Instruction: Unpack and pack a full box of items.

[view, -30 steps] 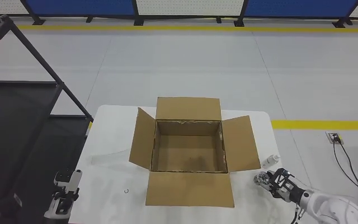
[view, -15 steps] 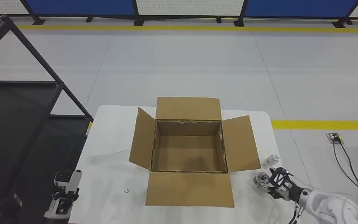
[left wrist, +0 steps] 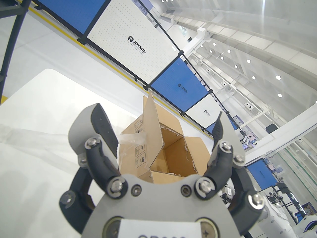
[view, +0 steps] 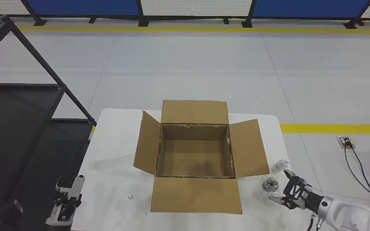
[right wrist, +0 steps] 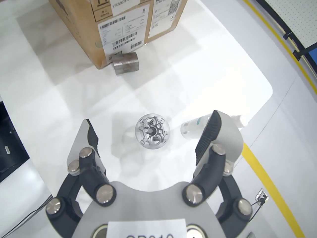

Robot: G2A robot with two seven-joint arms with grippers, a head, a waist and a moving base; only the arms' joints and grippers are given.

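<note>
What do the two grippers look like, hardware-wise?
Identical: left gripper and right gripper each have silver-grey base plate with round screws, black curved linkages, light grey finger shells with black ribbed pads, white printed label at the base. The right arm casing is white.

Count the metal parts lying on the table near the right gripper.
2: a cylinder at the box corner and a round part in front of the right gripper. Others may hide behind the box.
</note>
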